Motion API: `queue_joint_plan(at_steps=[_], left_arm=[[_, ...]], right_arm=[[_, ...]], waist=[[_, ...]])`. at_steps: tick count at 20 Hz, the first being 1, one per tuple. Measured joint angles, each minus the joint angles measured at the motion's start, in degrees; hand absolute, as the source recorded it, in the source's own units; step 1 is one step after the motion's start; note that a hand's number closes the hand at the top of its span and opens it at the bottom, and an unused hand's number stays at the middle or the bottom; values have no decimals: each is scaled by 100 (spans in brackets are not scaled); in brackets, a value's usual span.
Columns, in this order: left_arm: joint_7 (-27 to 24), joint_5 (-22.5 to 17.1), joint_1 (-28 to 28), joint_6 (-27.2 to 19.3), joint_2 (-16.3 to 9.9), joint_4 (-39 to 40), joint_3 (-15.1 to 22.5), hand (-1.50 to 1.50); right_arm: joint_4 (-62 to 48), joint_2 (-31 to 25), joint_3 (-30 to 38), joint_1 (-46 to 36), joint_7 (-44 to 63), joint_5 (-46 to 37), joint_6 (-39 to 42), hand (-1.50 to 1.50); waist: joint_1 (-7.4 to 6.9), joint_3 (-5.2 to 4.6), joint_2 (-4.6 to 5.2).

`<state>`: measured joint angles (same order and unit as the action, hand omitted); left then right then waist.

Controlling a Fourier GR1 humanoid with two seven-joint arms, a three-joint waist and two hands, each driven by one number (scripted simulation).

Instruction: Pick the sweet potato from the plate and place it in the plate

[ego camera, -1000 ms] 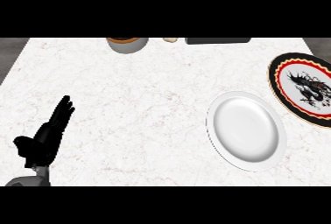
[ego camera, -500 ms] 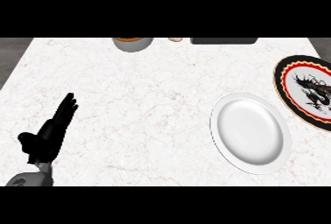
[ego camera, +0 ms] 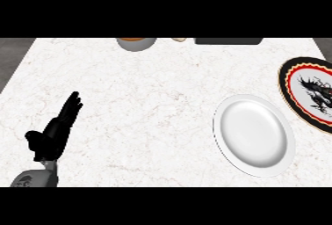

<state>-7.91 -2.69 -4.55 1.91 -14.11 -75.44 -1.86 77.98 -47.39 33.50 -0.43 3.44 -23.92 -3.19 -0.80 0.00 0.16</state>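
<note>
the light is bright and even all over the white counter (ego camera: 149, 96). the white plate (ego camera: 254, 134) has a soft shine and a thin dark shadow along its left rim. no strong glare anywhere.

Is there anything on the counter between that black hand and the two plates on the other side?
Nothing visible stands in the way. The left hand rests open at the counter's left, and only bare marble lies between it and the white plate and the patterned plate. No sweet potato shows on either plate. A bowl sits at the far edge.
</note>
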Motion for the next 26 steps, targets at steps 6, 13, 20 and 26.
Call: queue_joint_plan(at_steps=[6, 13, 20, 26], left_arm=[[47, 65, -28, -11, 72, 11, -15, 0], [127, 57, -113, 92, 61, 10, -92, 0], [178, 99, -26, 136, 78, -164, -71, 0], [177, 148, -87, 103, 145, -106, -91, 0]], right_arm=[[-906, 193, -719, -1194, 22, -334, -140, 150], [-2554, 466, -1226, -2594, -242, -802, -572, 150], [-3795, 902, -998, -3459, -192, -793, -1412, -150], [-5012, 981, -757, -4103, -295, -705, -1790, -150]], waist=[[-11, 1, 2], [-40, 3, 9], [-59, 8, 21], [-83, 11, 41]])
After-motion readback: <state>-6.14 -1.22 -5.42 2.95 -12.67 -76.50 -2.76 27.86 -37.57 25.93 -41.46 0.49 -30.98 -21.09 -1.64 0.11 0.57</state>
